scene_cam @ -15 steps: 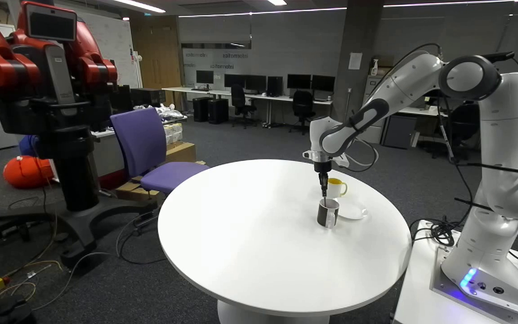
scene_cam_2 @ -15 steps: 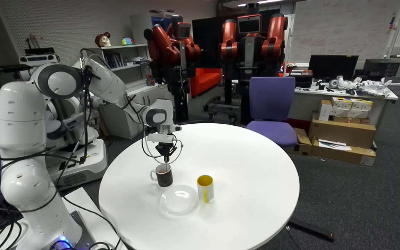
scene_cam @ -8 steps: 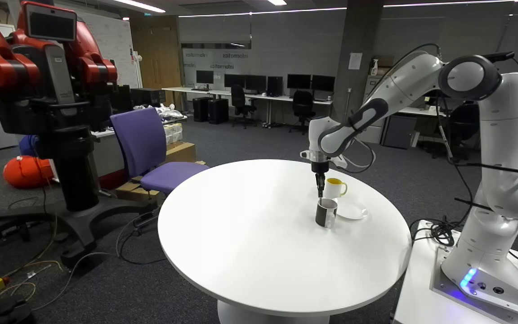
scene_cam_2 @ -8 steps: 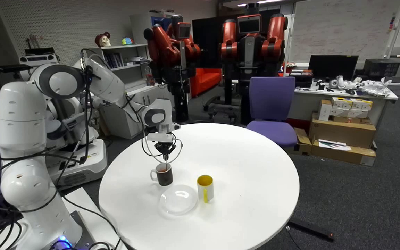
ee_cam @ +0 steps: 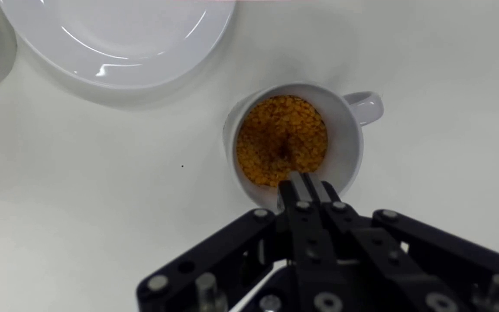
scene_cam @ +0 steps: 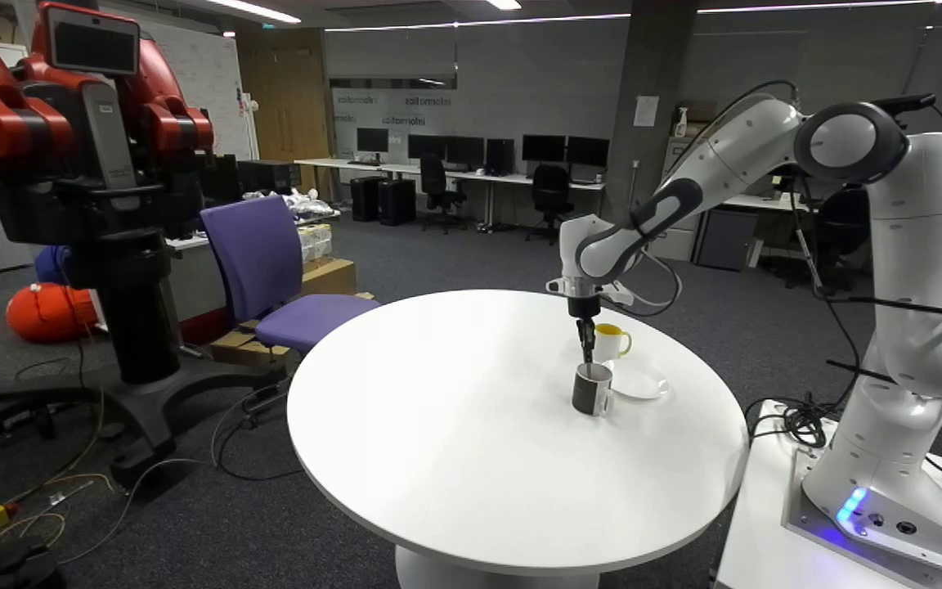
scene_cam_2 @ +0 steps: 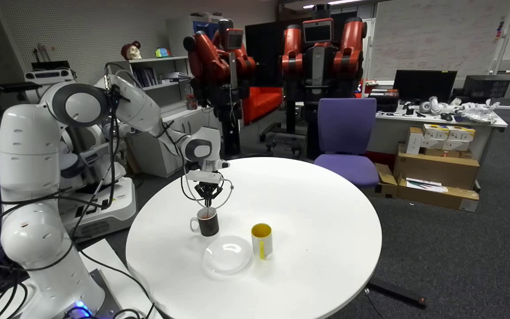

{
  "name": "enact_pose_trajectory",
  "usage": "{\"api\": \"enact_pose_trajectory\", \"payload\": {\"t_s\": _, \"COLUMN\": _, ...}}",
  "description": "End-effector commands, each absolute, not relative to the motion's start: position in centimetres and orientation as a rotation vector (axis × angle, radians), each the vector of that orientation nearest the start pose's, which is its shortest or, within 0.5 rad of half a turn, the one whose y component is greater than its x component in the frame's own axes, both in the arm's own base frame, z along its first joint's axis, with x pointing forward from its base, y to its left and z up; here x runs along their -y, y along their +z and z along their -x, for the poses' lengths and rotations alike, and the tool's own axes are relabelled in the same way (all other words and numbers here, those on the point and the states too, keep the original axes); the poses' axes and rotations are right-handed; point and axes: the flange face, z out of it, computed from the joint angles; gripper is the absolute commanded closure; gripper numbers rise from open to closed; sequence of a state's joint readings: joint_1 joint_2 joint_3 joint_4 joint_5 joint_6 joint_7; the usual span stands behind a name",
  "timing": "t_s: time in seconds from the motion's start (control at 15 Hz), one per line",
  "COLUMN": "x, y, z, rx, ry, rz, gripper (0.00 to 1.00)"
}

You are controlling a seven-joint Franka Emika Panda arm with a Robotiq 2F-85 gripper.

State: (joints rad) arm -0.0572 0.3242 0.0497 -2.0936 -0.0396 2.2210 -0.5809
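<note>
My gripper (scene_cam: 588, 360) points straight down over a dark-and-white mug (scene_cam: 585, 396). It is shut on a thin grey stick (scene_cam_2: 207, 212), which reaches from the fingertips into the mug in both exterior views; its lower end is hidden. Seen from the wrist, the mug's white inner wall (ee_cam: 345, 151) surrounds a bed of small orange grains (ee_cam: 256, 158) with a dark hollow near the middle. The mug stands upright, its handle (ee_cam: 368, 108) pointing away to the right there. Beside it lies a white plate (scene_cam_2: 227, 267), and past that stands a white mug (scene_cam_2: 268, 242) with a yellow inside and handle.
All this rests on a round white table (scene_cam_2: 317, 212). A purple chair (scene_cam_2: 348, 133) stands at its far edge, with red robots (scene_cam_2: 318, 57) behind. The arm's base sits on a white stand (scene_cam: 753, 523), and cables (scene_cam: 806, 421) lie there.
The gripper and stick have shifted slightly, swaying within the mug's mouth. The mug itself has slid a little and turned slightly. Plate and yellow-lined mug have stayed put.
</note>
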Motion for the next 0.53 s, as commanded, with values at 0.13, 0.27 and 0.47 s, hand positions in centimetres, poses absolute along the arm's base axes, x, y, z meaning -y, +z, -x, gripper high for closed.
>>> {"api": "enact_pose_trajectory", "payload": {"t_s": 0.13, "x": 1.17, "y": 25.03, "z": -56.53, "rx": 0.979, "ry": 0.346, "rz": 3.003, "gripper": 0.99}}
{"api": "enact_pose_trajectory", "payload": {"t_s": 0.27, "x": 1.18, "y": 24.99, "z": -56.69, "rx": 0.991, "ry": 0.318, "rz": 3.006, "gripper": 0.99}}
{"api": "enact_pose_trajectory", "payload": {"t_s": 0.47, "x": 1.12, "y": 25.23, "z": -57.02, "rx": 0.977, "ry": 0.239, "rz": 3.005, "gripper": 0.99}}
